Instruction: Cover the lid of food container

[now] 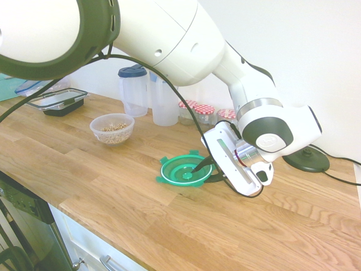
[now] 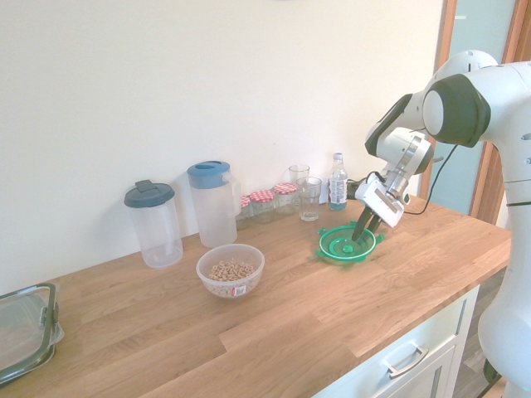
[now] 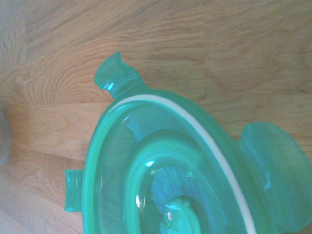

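The green lid (image 1: 179, 169) lies flat on the wooden counter, its white ring facing up. My gripper (image 1: 202, 169) is tilted down onto the lid's right rim, reaching into its hollow. From the other side, the gripper (image 2: 362, 235) meets the lid (image 2: 340, 244) at its rim nearest the arm. The wrist view is filled by the lid (image 3: 161, 170) and three of its clip tabs. The food container (image 1: 112, 129), a clear bowl of beige grains, stands apart to the left, uncovered; in the second exterior view the same food container (image 2: 231, 269) is near the counter's middle.
Two lidded jugs (image 1: 133, 89) and red-capped jars (image 1: 203, 113) line the wall. A glass (image 2: 309, 199) and a bottle (image 2: 337, 182) stand behind the lid. A rectangular black-rimmed container (image 1: 56, 101) sits far left. A dark disc with a cable (image 1: 307, 160) lies right.
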Robot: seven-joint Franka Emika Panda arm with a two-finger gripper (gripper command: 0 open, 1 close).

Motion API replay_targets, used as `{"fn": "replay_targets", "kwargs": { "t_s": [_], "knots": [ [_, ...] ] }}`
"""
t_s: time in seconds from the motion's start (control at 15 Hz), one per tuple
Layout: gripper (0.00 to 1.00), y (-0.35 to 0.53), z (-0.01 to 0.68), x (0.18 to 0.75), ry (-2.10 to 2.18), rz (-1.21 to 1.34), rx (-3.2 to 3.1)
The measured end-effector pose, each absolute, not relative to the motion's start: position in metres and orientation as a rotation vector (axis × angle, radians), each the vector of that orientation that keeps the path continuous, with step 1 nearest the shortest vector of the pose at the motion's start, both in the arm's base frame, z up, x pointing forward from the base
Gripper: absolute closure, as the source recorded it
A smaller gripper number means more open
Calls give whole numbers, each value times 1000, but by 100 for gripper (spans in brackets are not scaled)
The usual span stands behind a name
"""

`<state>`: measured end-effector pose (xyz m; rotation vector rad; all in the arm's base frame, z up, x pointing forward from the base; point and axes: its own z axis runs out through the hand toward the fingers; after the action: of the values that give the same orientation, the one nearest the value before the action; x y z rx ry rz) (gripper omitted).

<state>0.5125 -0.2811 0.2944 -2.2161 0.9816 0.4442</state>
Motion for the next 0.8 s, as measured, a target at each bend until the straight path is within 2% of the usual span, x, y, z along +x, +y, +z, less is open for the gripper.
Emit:
{"fn": "replay_targets", "kwargs": {
  "t_s": [0.6, 0.8],
  "knots": [
    [100, -281, 308, 520, 966, 413, -2236],
    [100, -282, 369, 525, 1004, 348, -2371]
  ]
}}
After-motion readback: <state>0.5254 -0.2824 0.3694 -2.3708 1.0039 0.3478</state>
